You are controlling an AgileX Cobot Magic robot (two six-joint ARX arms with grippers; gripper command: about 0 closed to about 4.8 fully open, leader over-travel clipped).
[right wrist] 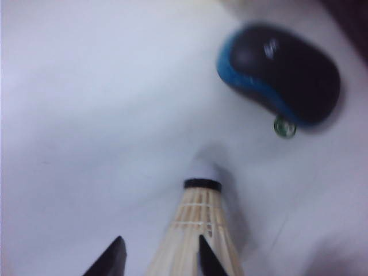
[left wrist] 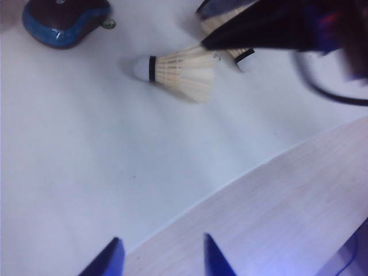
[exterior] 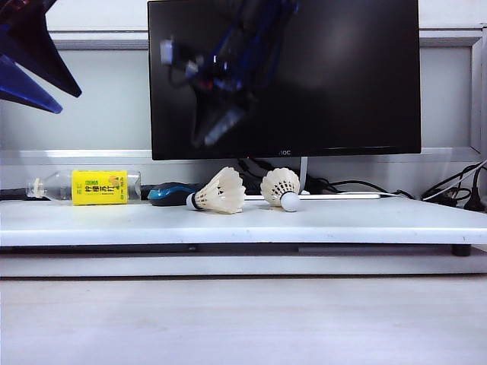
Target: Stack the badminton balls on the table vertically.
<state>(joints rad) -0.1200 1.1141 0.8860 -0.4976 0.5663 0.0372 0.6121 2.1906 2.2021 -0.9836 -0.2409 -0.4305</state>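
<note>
1. Exterior view. Two badminton balls lie on their sides on the table, in front of the black monitor. The near shuttlecock lies below the monitor's lower edge with its long axis level, cork toward the blue mouse, flared skirt toward the monitor's stand. The far shuttlecock lies just beside it by the stand, cork tipped toward the camera; whether the skirts touch I cannot tell. A clear bottle with a yellow label lies just left of the mouse. A blurred dark arm hangs in front of the monitor; dark blue parts of the other arm show well off to the monitor's left.

2. Left wrist view. The left gripper hangs above the table's front edge, well apart from both shuttlecocks, its dark blue fingertips standing apart with nothing between them. The right arm crosses above the far shuttlecock. The near one is a cone of ribbed pale feathers with a round white cork and dark band.

3. Right wrist view. The right gripper has its jaws apart, the near shuttlecock's skirt well below the tips, not clamped. Its axis runs away from the jaws toward the mouse, cork farthest. The right arm is clearly the nearer. Feathers crush easily; a light hold seems wise.
</note>
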